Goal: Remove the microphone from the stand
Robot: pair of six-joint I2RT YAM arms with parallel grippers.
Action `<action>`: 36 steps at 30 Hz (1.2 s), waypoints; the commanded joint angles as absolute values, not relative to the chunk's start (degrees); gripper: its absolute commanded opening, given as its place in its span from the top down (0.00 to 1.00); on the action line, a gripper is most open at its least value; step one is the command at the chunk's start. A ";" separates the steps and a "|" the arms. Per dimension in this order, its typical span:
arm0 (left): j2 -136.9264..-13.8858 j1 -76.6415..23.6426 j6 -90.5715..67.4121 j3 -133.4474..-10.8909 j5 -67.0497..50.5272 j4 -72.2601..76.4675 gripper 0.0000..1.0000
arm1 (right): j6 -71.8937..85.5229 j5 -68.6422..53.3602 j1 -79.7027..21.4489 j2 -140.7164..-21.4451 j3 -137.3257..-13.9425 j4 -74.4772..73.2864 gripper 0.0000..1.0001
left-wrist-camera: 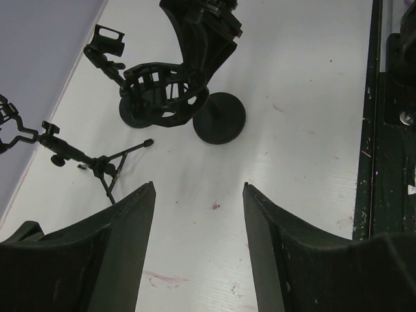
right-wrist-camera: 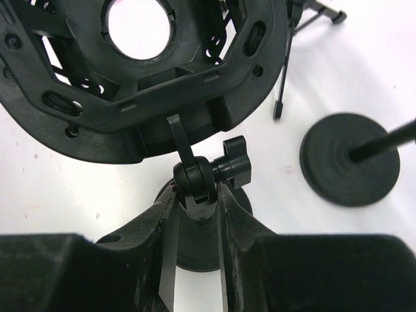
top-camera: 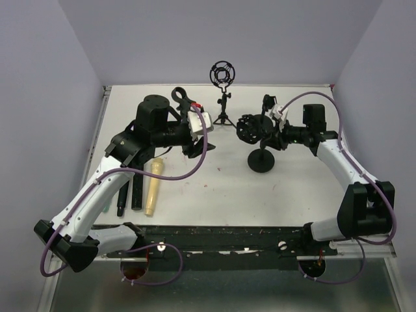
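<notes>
1. The right tool [right-wrist-camera: 197, 195] is clenched on the swivel joint [right-wrist-camera: 195, 177] of the stand [top-camera: 251, 130], just under its shock mount [right-wrist-camera: 214, 71]. A jaw sits on either side, and the thumb knob [right-wrist-camera: 235, 166] pokes out sideways.
2. The left tool [left-wrist-camera: 198, 188] hangs released over the table [left-wrist-camera: 292, 97]. Its jaws are wide with nothing between them, and it is well apart from the mount.
3. As for the microphone, white table shows straight through the mount's ring, so nothing sits in there. A cream microphone [top-camera: 153, 185] lies on the table beside the left arm, next to some dark cylinders [top-camera: 137, 188]. I cannot tell which of them belongs to this stand. My read is that the removal itself looks done, or nearly so.
4. The grip at the joint looks like the right place, low and central, which should keep the stand's base [right-wrist-camera: 195, 250] flat. I'd keep pressure off the knob. On letting go, part the jaws fully first, then back away along the tool's own line with no sideways drag.
5. There are tight spots. A second round base [right-wrist-camera: 344, 166] with its rod stands just beside the held stand. A tripod stand [top-camera: 224, 110] is near behind it, toward the back wall.
6. The middle of the table between the two arms is the best lane for moving. The left side is crowded with the lying things, and the dark front rail [top-camera: 214, 233] marks the near edge.
</notes>
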State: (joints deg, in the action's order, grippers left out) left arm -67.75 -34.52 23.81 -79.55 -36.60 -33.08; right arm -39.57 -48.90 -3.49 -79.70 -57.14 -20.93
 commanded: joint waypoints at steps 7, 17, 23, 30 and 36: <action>-65.66 -33.49 25.40 -77.43 -34.45 -34.19 0.36 | -36.22 -55.99 -9.49 -89.55 -66.62 -10.38 0.92; -65.74 -32.69 24.17 -76.47 -32.43 -33.14 0.36 | -36.38 -49.41 -9.76 -91.32 -67.85 -14.75 0.45; -65.92 -32.52 22.33 -74.45 -29.54 -31.20 0.31 | -38.68 -41.41 -9.76 -84.65 -65.40 -24.68 0.11; -65.66 -32.26 19.43 -71.37 -25.32 -29.36 0.21 | -30.70 -32.63 -9.76 -75.68 -63.98 -31.72 0.00; -64.51 -30.59 14.51 -67.25 -17.95 -26.90 0.02 | -8.48 -12.09 -9.76 -70.94 -66.27 -31.12 0.00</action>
